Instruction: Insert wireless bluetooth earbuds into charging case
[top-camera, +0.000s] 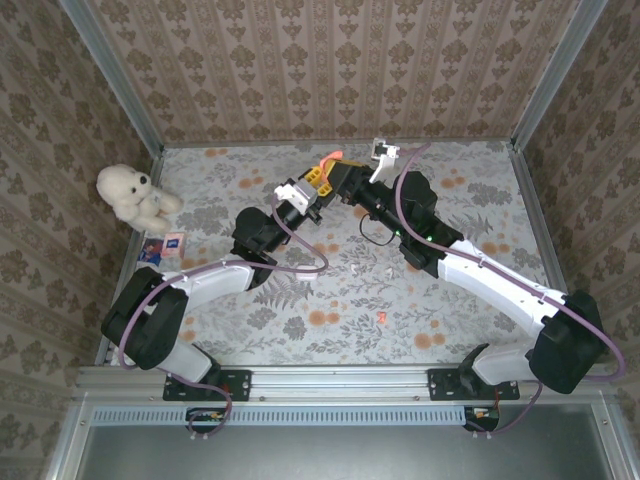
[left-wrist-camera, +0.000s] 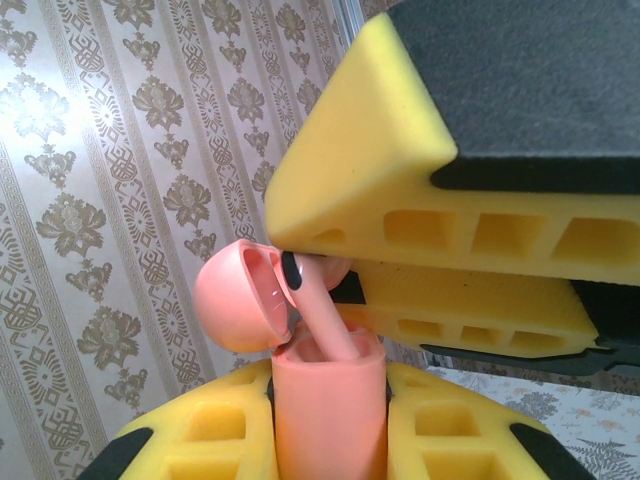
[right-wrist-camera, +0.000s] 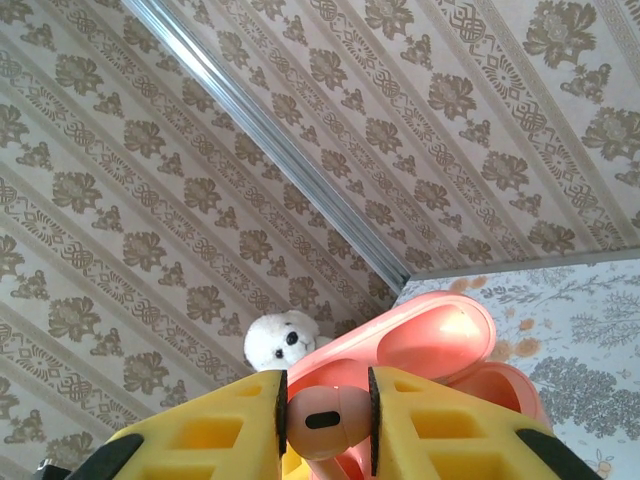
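Insertion step. Left gripper (left-wrist-camera: 330, 450) clamps the open case (left-wrist-camera: 328, 395); right gripper (right-wrist-camera: 325, 400) pinches a pink earbud (left-wrist-camera: 325, 315), stem entering just beneath. Next, likely: seat straight, let go.

Bright, even light, faint shadows; soft glare on pink charging case (right-wrist-camera: 440, 335).

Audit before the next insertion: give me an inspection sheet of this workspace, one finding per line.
Surface: floral table.
Job's things: pink case held up, lid open; pink earbud stem in its mouth; orange-red bud loose on table.
Clutter: plush toy, small cards, left side.
Grippers: left gripper jaws shut on pink case; right gripper jaws shut on pink earbud.
Cables: purple cables along both arms.
Surroundings: wallpapered walls, metal frame.
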